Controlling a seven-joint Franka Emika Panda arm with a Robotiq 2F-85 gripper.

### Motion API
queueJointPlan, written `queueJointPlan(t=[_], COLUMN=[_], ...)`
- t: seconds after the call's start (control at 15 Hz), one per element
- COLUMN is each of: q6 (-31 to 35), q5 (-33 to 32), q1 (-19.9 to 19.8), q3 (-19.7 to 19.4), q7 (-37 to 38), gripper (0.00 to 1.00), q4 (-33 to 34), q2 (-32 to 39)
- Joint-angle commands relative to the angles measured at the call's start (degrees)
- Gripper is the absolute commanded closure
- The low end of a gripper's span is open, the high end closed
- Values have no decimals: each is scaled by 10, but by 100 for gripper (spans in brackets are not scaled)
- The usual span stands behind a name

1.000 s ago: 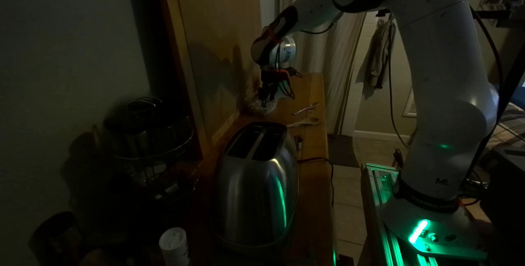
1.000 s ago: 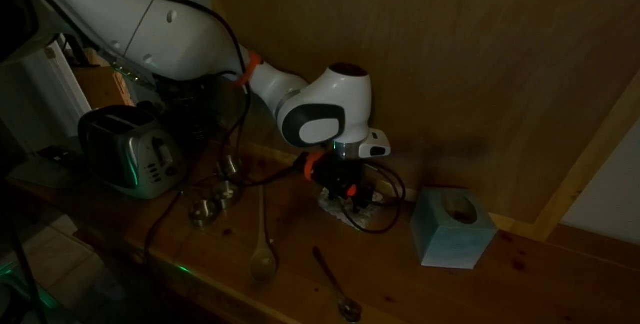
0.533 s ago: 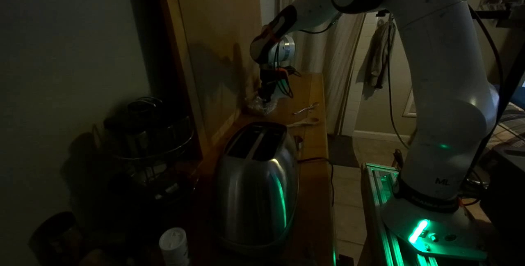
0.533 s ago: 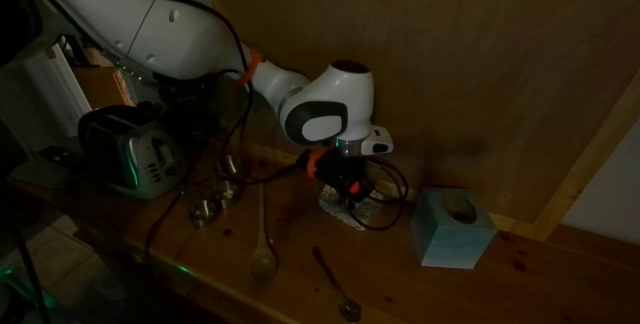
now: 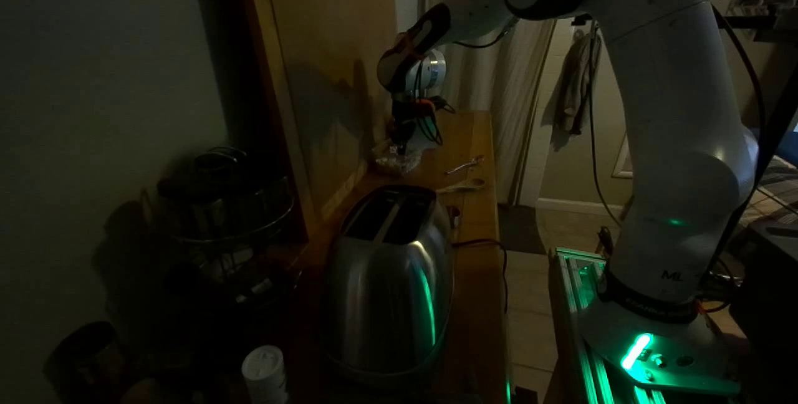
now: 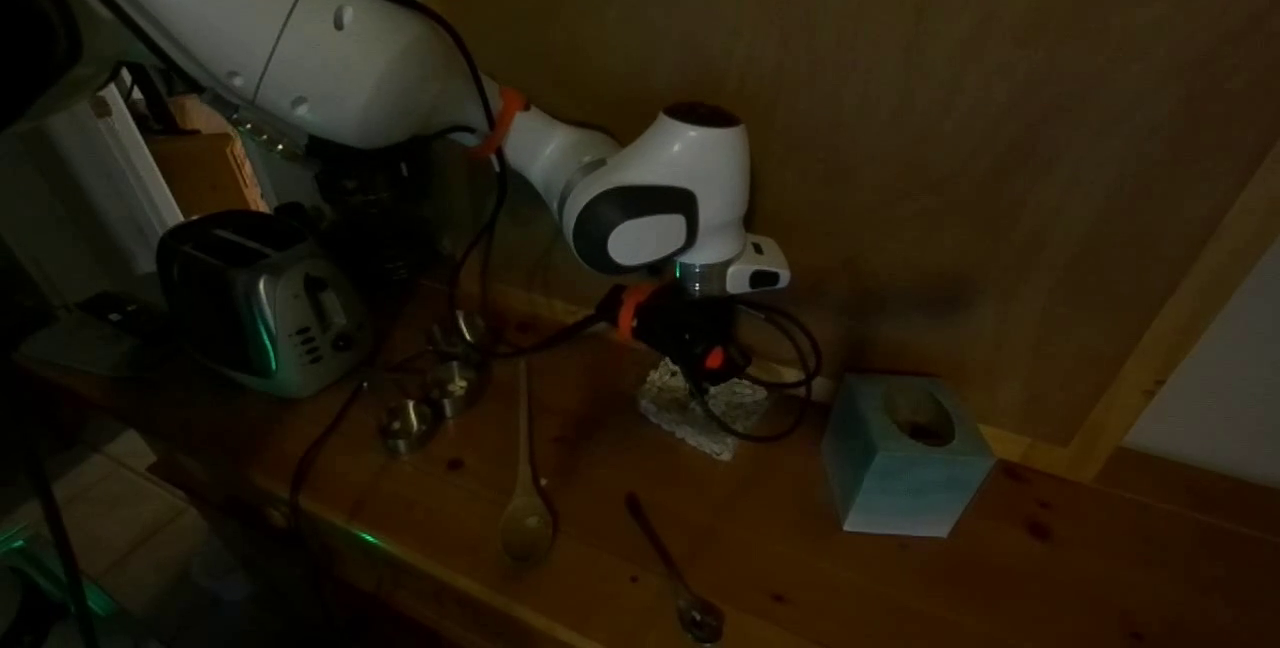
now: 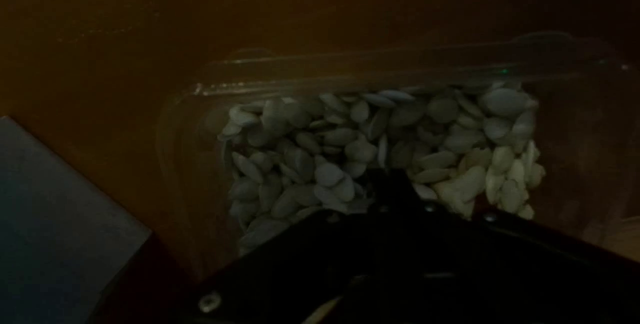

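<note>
A clear plastic container [image 7: 280, 85] full of pale flat seeds [image 7: 330, 174] lies below my gripper [image 7: 388, 173] in the wrist view. My two fingers are together, their tips over the middle of the seeds. One thin seed [image 7: 383, 150] shows edge-on right at the tips; whether it is pinched I cannot tell. In both exterior views the container [image 6: 690, 423] rests on the wooden counter close to the wall panel. The dark gripper [image 5: 401, 147] hangs just above it, and cables hide part of the fingers there.
A blue tissue box [image 6: 900, 468] stands beside the container. Nearer the counter's front lie a wooden spoon [image 6: 527, 528] and a dark-handled spoon [image 6: 698, 616]. Metal cups [image 6: 405, 425], a power cord [image 6: 320, 453] and a toaster [image 6: 270, 298] are toward the arm's base.
My gripper has closed its fingers and risen a little from the container, whose seeds now show more in the exterior view. The container itself stays in place.
</note>
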Motion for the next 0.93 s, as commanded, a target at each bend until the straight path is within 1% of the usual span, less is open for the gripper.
queueJointPlan(t=[0.0,0.13,0.27,0.67,0.87], q6=[-41,-61,-95,-273,-315], q5=[2,-4,-15,-69,-67], q1=[-2,-1,2,9,9], q3=[4,0,-6,-32,-36], q7=[-1,-6,-10,-44,-57], gripper=[98,98,98,98,99], q4=[14,16,14,-14,-46], q2=[-20,-34,-55,-120,-138])
